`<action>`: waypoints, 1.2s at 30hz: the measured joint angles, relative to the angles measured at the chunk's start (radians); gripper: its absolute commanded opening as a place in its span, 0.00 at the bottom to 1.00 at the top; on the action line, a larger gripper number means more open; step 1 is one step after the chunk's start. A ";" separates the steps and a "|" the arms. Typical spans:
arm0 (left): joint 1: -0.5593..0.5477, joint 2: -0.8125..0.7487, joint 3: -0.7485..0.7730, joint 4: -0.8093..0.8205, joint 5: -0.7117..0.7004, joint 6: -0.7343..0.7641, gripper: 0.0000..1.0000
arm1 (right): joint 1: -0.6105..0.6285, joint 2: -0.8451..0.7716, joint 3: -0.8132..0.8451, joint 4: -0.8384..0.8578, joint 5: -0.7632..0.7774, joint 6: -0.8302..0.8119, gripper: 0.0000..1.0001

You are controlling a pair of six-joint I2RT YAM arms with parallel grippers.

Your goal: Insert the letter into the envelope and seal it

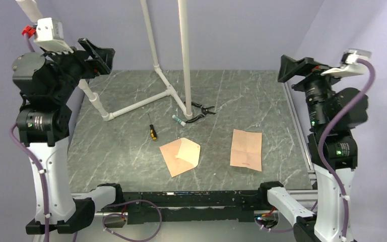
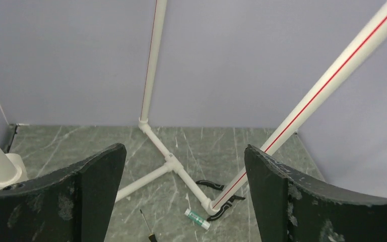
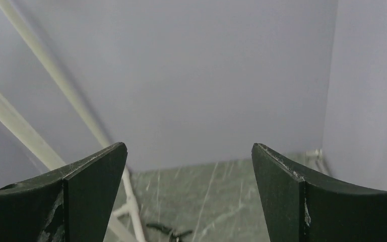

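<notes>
Marble table [image 1: 121,146] bears envelope [image 1: 180,156], letter [image 1: 246,149], screwdriver [image 1: 152,130], pliers [image 1: 201,112]; left end effector [image 2: 184,147] and right end effector [image 3: 189,145] apart.

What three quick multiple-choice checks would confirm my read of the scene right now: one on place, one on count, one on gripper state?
1. Where does the letter lie relative to the envelope?
A. Inside it
B. To its right, apart
C. On top of it

2. How many peach paper pieces lie on the table?
A. One
B. Four
C. Two

3. How do the left gripper and right gripper stand?
A. Both open, empty, raised
B. Both shut on paper
C. Left shut on the letter

Answers:
1. B, since the top view shows bare table between the two.
2. C, since only the letter and the envelope are there.
3. A, since each wrist view shows the jaws wide apart with nothing between them.
</notes>
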 measured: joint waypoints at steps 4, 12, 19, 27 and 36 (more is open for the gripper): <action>0.000 0.019 -0.042 0.002 0.009 0.000 0.93 | 0.000 -0.023 -0.115 -0.009 -0.005 0.038 1.00; 0.004 0.005 -0.176 0.105 0.259 -0.012 0.93 | -0.001 -0.114 -0.434 0.074 0.028 0.066 1.00; 0.003 -0.027 -0.420 0.280 0.488 -0.115 0.93 | -0.004 -0.027 -0.544 0.060 0.019 0.127 1.00; 0.004 -0.038 -0.654 0.439 0.504 -0.293 0.93 | -0.028 0.255 -0.622 -0.190 -0.058 0.258 0.95; -0.133 0.001 -0.761 0.506 0.593 -0.296 0.93 | -0.087 0.238 -0.865 -0.327 -0.220 0.388 0.60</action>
